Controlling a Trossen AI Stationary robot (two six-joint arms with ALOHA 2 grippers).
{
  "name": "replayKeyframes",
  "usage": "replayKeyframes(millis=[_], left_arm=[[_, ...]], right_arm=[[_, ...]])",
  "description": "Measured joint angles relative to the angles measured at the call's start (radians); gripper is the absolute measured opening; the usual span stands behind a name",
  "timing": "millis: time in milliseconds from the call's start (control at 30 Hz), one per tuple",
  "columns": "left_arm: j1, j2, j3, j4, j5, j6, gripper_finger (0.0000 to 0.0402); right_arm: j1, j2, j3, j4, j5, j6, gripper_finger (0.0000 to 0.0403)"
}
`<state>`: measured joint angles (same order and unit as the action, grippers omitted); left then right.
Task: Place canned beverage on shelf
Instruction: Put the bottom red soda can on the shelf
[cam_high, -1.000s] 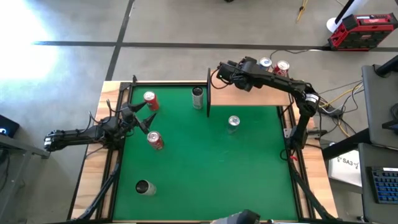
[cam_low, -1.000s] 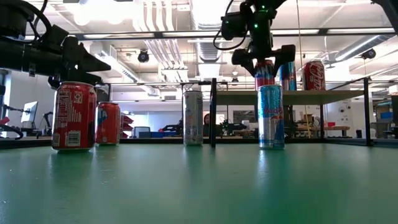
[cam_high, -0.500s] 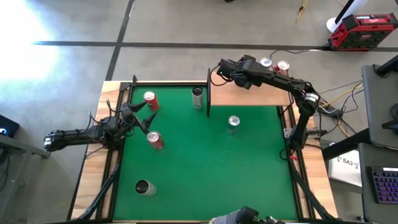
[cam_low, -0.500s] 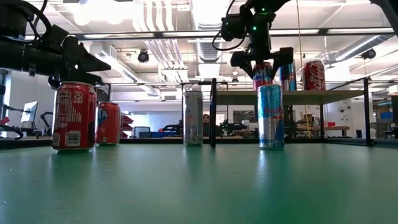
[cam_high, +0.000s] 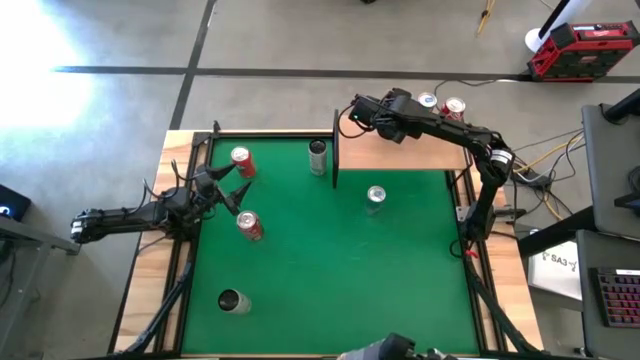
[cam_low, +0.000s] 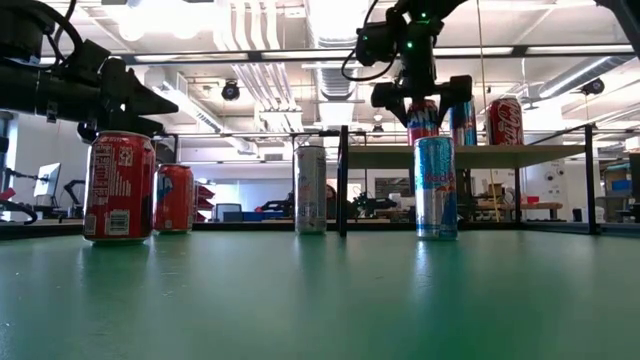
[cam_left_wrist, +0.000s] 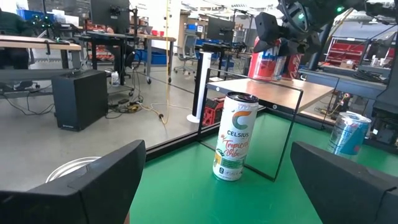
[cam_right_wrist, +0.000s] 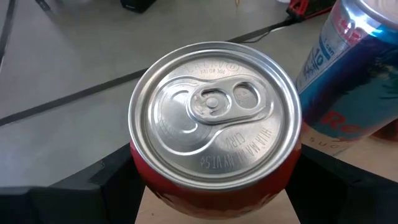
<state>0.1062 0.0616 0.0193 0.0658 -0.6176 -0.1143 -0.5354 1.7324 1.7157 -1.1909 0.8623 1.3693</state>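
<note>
Here the right gripper (cam_low: 421, 92) clasps a red can (cam_right_wrist: 214, 146) above the shelf (cam_high: 400, 150).

Readable print on the cans

The tall white can (cam_left_wrist: 235, 137) in the left wrist view reads "CELSIUS" under a large orange "C", with script lines below too small to make out. The blue and silver can (cam_right_wrist: 348, 74) in the right wrist view shows red letters "Re", cut off at the picture's edge. The lid of the red can (cam_right_wrist: 214, 130) carries embossed lettering around the tab that cannot be read with certainty. The red can (cam_low: 119, 188) nearest the low camera bears white print too fine to read
</note>
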Motion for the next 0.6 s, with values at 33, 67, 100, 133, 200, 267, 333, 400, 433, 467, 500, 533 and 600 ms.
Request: replayKeyframes(millis=[33,67,100,133,200,267,333,400,433,467,500,533,600], left_arm=[[0.000,0.000,0.000,0.000,0.000,0.000,0.0386],[0.000,0.000,0.000,0.000,0.000,0.000,0.0386],[0.000,0.000,0.000,0.000,0.000,0.000,0.0386],[0.000,0.000,0.000,0.000,0.000,0.000,0.0386],[0.000,0.000,0.000,0.000,0.000,0.000,0.0386],[0.000,0.000,0.000,0.000,0.000,0.000,0.0386],[0.000,0.000,0.000,0.000,0.000,0.000,0.0386],[0.000,0.000,0.000,0.000,0.000,0.000,0.0386],[0.000,0.000,0.000,0.000,0.000,0.000,0.0386],[0.000,0.000,0.000,-0.001,0.000,0.000,0.0386],[0.000,0.000,0.000,0.000,0.000,0.000,0.0386],[0.000,0.000,0.000,0.000,0.000,0.000,0.0386],[0.000,0.000,0.000,0.000,0.000,0.000,0.0386]], right_arm=[[0.000,0.000,0.000,0.000,-0.001,-0.004,0.0302],[0.000,0.000,0.000,0.000,-0.002,-0.009,0.0303],[0.000,0.000,0.000,0.000,-0.002,-0.011,0.0305],[0.001,-0.001,0.000,0.000,-0.005,-0.015,0.0309],[0.004,-0.002,0.000,-0.001,-0.012,-0.017,0.0318],[0.005,-0.004,0.000,-0.002,-0.018,-0.017,0.0327],[0.005,-0.004,0.001,-0.005,-0.024,-0.017,0.0332],[0.007,-0.004,0.003,-0.008,-0.031,-0.017,0.0333],[0.008,-0.004,0.003,-0.009,-0.032,-0.018,0.0332],[0.010,-0.005,0.003,-0.010,-0.032,-0.019,0.0331],[0.011,-0.005,0.003,-0.013,-0.030,-0.019,0.0329],[0.011,-0.005,0.003,-0.014,-0.029,-0.020,0.0328],[0.012,-0.005,0.003,-0.014,-0.029,-0.020,0.0328]])
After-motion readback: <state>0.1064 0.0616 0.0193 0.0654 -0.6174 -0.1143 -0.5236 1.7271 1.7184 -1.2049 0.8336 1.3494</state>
